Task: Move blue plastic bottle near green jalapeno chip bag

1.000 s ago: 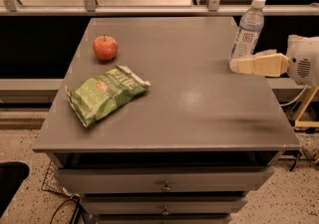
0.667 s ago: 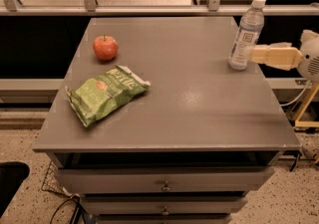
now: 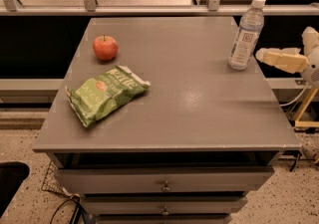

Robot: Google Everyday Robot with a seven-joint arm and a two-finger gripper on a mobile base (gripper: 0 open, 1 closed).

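Note:
The blue plastic bottle [image 3: 245,35] stands upright near the table's far right edge, with a white cap and a white label. The green jalapeno chip bag [image 3: 104,92] lies flat on the left half of the table, far from the bottle. My gripper [image 3: 263,56] reaches in from the right edge of the view, its cream fingertips just right of the bottle's base, not holding it.
A red apple [image 3: 105,48] sits behind the chip bag at the left. The grey table [image 3: 199,108] has drawers below its front edge. A metal rail [image 3: 149,11] runs behind the table. A stand leg [image 3: 304,113] is at the right.
My gripper has pulled back to the right, from over the table beside the bottle's base to just off the table's right edge. The bottle, bag and apple have not moved.

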